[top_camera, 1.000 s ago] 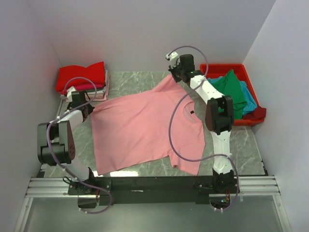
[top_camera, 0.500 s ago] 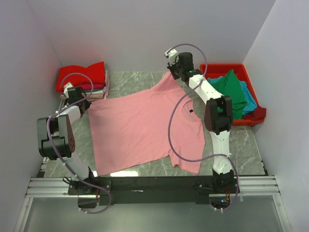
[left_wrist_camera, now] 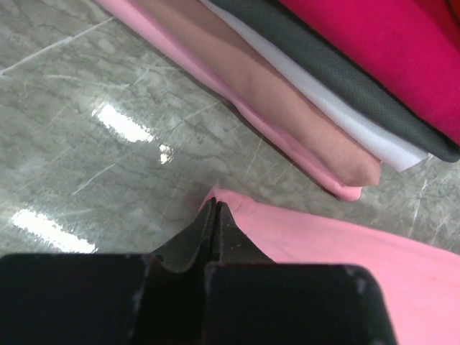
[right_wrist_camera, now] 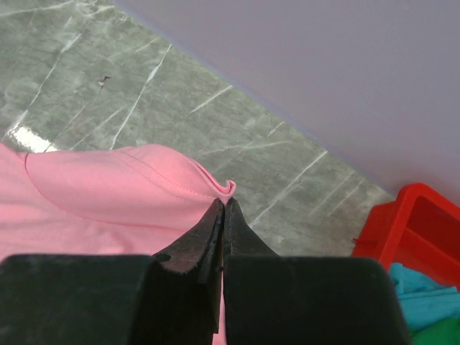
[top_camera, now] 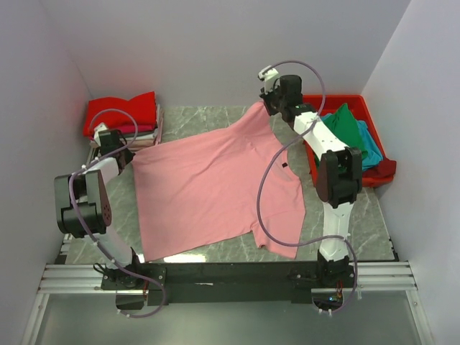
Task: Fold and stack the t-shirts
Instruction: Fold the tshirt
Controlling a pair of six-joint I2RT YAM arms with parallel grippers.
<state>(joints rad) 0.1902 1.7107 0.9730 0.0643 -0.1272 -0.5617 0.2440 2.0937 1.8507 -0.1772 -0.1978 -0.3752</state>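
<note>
Boxed in by plain pale lavender walls (top_camera: 215, 43) at 9, 12 and 3 o'clock, bare and evenly lit. Floored with a glossy grey-green marbled tabletop (top_camera: 201, 118), veined in white. Lit from overhead: bright glare patches (left_wrist_camera: 122, 122) on the marble in the left wrist view, another near 6 o'clock in the top view. Edged at 6 o'clock by a silver aluminium rail (top_camera: 230, 277), with a dull grey panel (top_camera: 215, 323) beyond it.

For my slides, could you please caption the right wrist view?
Right gripper shut on a hemmed edge of the pink t-shirt, marbled table beyond, red bin at right.
</note>
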